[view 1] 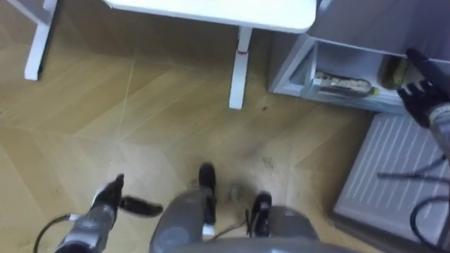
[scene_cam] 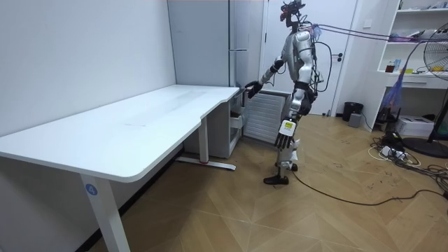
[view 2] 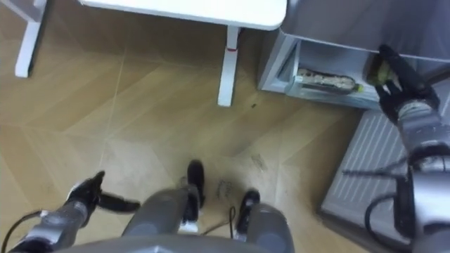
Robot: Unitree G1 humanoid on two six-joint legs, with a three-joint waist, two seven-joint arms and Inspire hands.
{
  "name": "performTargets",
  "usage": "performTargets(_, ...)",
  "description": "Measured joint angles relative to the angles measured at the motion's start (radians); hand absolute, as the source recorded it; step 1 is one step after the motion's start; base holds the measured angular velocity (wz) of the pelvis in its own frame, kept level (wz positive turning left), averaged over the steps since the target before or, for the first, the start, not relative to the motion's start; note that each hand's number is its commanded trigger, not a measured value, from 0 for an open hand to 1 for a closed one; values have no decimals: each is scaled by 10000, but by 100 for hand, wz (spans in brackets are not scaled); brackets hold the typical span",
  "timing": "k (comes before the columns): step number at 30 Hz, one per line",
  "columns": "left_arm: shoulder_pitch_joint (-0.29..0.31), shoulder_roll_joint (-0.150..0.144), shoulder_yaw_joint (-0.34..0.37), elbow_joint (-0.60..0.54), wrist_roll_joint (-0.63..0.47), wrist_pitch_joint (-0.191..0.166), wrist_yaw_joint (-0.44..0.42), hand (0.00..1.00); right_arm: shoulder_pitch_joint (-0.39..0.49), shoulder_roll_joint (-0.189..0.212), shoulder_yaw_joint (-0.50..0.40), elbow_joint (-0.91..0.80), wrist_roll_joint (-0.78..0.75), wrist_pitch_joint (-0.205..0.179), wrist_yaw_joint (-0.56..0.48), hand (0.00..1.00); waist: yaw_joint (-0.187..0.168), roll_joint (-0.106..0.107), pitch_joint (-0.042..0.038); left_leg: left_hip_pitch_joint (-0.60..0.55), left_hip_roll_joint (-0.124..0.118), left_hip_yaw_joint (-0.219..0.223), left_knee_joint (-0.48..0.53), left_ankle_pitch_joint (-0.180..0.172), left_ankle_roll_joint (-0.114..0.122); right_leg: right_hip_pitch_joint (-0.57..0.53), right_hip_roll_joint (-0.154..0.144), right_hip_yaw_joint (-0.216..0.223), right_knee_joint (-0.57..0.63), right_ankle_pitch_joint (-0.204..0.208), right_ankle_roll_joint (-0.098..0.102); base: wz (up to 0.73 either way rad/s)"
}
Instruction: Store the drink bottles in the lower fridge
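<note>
A pale herringbone wood floor (view 1: 140, 105) runs under a white desk (scene_cam: 140, 126) and up to a tall grey fridge (scene_cam: 210, 42), and the robot stands upright just beside the fridge's open lower compartment (view 2: 280, 62). Its right hand (view 2: 402, 90) reaches forward to the mouth of that compartment, at about 2 o'clock in the eye views. A yellow-green drink (view 2: 375, 69) sits right against this hand at its 10 o'clock, inside the opening. The hand is open and has no hold of the drink but merely lies beside it. Further out at 9 o'clock, a second drink (view 2: 325, 81), pale with a green end, lies on its side on the low front shelf of the compartment. Beyond it, still at 9 o'clock, the desk's white leg (view 2: 226, 67) stands on the floor near the fridge's corner. At 6 o'clock from the right hand a white ribbed panel (view 1: 394, 169) lies below the forearm. Well apart, at about 8 o'clock, the left hand (view 1: 112, 197) hangs low beside the robot's leg, its fingers loose and spread, holding nothing. In the room view the right arm stretches toward the room view's left.
</note>
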Motion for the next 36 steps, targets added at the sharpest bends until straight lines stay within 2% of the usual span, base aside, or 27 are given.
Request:
performTargets(4,167,-47,56,-104,3,-9,-8,0,743,236,-2,-939,-625,-267,-84,0,-6,84,-75,308,65,107,13,-183,-47,461,109,125,-392,81,19,-11)
performTargets(5,246,-120,216,-100,3,-26,3,0,1207,349,-1,-1187,-924,-398,-79,0,-48,139,-147,491,70,113,8,-248,-65,727,141,97,-618,116,35,0)
performTargets(7,455,-125,307,-98,-2,-187,48,0,1903,540,-2,-1546,-1360,-448,-101,0,-14,160,-213,809,49,129,-59,-345,-99,1099,145,62,-834,117,50,0)
performTargets(8,648,-163,516,-103,-4,-289,157,0,2327,672,-1,-1846,-1861,-458,-154,0,-57,173,-219,1043,14,133,-181,-355,-109,1320,123,32,-929,102,72,0)
performTargets(11,1040,-348,1047,-170,20,-305,498,0,3038,1073,-17,-1902,-2680,-494,-161,0,-258,165,-250,1588,-27,180,-342,-467,-149,1898,110,31,-1205,80,108,-2)
performTargets(13,1225,-463,1092,-182,41,-305,601,0,3412,1232,-15,-1903,-2828,-494,-170,0,-322,165,-268,1825,-38,203,-319,-571,-169,2215,112,20,-1320,61,129,-6)
performTargets(16,1435,-554,1093,-156,39,-312,663,0,3844,1678,-35,-1636,-3028,-545,-177,0,-433,63,-280,2215,-23,234,-273,-734,-223,2688,135,12,-1539,43,139,-2)
performTargets(18,1687,-586,1378,-162,85,-393,718,0,4314,2095,-94,-1663,-3113,-538,-166,0,-526,-24,-335,2467,-26,204,-243,-871,-265,2997,147,32,-1667,-1,147,-4)
performTargets(21,1922,-748,1789,-180,138,-394,1044,0,4843,2372,-274,-1626,-3216,-561,-338,0,-570,-19,-336,2640,-45,198,-88,-1062,-270,3251,128,54,-1682,-101,194,-1)
performTargets(24,2041,-957,2053,-153,140,-394,1266,0,4913,2700,-455,-1155,-3324,-578,-393,0,-604,-6,-310,2720,-49,218,-95,-1105,-281,3319,128,103,-1702,-105,198,-3)
performTargets(25,2056,-985,2097,-140,141,-395,1302,0,4912,2745,-468,-1053,-3348,-579,-397,0,-612,4,-282,2770,-51,217,-96,-1119,-286,3383,130,103,-1726,-106,199,-3)
performTargets(31,2089,-1034,2190,-84,368,-365,1378,0,5041,2912,-486,-544,-3257,-575,-441,0,-631,69,-253,2961,-66,239,-119,-1213,-305,3611,130,163,-1864,-132,221,-1)
performTargets(34,2124,-1141,2307,-87,371,-355,1355,0,5161,3193,-804,-438,-3283,-575,-511,0,-801,84,-220,3134,-96,206,-149,-1244,-312,3844,130,188,-1893,-133,226,3)
performTargets(36,2121,-1289,2391,-81,361,-344,1335,0,5257,3421,-974,-363,-3281,-564,-530,0,-913,111,-225,3233,-108,193,-141,-1299,-325,3978,135,200,-1976,-135,228,0)
